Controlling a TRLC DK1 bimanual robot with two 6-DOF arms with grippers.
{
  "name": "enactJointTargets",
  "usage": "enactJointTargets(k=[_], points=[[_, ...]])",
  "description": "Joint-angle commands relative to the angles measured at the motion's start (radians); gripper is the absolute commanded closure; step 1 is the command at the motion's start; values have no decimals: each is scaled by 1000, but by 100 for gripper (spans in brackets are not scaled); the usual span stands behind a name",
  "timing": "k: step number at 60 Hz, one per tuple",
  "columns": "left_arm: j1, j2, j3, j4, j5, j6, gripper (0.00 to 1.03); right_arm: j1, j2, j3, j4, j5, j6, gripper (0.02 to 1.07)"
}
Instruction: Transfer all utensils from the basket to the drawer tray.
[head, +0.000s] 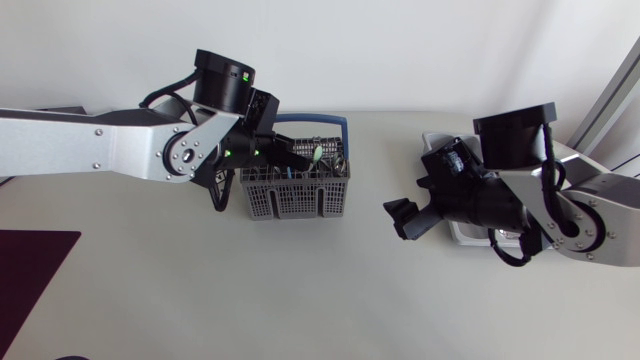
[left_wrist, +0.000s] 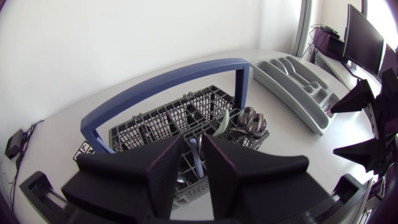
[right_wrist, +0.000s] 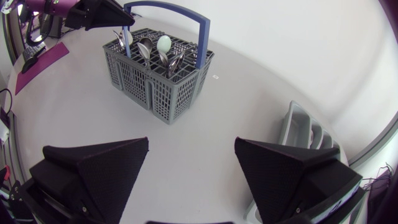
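Left gripper (left_wrist: 194, 140) is above the grey plastic-mesh cutlery basket (left_wrist: 140, 134), over a slim blue-grey utensil handle (left_wrist: 195, 163). The gap is narrow, but it isn't clamped yet. Right gripper (right_wrist: 191, 149) is wide open and empty, over the white table (right_wrist: 205, 118) between basket and the grey compartmented plastic drawer tray (left_wrist: 298, 84). Most utensils I can see are in the basket, something metal is already in the tray.

Risks:
1. Weak pinch on the thin handle: slips or swings on lift.
2. Metal spoons (left_wrist: 249, 121) and the pale green spoon (left_wrist: 221, 121) sit just beside it: snag, get dragged out, or the basket tips.
3. Basket's blue arched handle (left_wrist: 161, 81) is close ahead of the claw: clips it going up.
4. Right arm covers much of the tray in head view: arm clash on delivery.
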Motion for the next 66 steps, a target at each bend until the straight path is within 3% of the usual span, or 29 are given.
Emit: enactJointTargets(k=[1,40,56,66], points=[[8,17,18,5,-10,11,100,18,-2,-25,12,5,-14,7],[52,-161,179,-62,62,16,100,114,22,-41,36,24,-54,7],[2,-211,320,-263,85,-13,100,123,-10,2,13,4,-65,7],[-32,-197,324,-372,197,-98,100,123,-39,64,-44,-98,-40,7]])
